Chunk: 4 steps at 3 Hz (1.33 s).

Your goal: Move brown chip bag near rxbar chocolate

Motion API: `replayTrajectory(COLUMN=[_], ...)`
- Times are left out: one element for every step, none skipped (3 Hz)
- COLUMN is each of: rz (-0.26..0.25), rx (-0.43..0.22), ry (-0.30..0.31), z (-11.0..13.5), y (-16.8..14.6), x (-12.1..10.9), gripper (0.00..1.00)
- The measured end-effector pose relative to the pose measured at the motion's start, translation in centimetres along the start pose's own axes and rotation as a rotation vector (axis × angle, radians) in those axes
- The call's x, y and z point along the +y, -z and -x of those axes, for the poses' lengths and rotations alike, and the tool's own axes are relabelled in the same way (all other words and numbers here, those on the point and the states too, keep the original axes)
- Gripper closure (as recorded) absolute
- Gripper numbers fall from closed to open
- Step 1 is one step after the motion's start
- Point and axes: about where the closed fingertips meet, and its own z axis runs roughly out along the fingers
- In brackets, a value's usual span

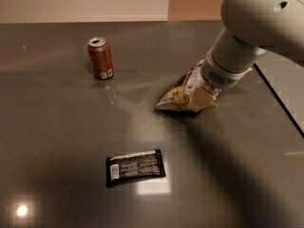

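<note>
Three items sit on a dark glossy table (57, 127). Right of centre lies the brown chip bag (175, 95), with the gripper (202, 95) down on its right end; whether it is clamped on the bag cannot be told. The rxbar chocolate (135, 167) lies flat, well apart, towards the front. A red soda can (100, 58) stands upright at back left.

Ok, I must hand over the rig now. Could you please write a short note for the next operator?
Gripper: down at the right end of the brown chip bag; whether it holds the bag cannot be told.
Bag: on the table, right of centre, apart from the rxbar chocolate lying nearer the front.
Done: gripper is at the bag.
Left: bring the bag beside the bar, release.
</note>
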Motion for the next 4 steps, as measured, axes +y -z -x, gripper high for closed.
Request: replayTrajectory(rz=[0.020,0.063,0.136,0.218], rx=[0.000,-0.032,-0.080,-0.126], ry=[-0.010,0.011,0.071,0.145], z=[0.1,0.7,1.1,0.9], y=[-0.1,1.1,2.8,4.5], x=[-0.2,0.4,2.5,5.3], gripper=[0.64,0.88,1.00,1.00])
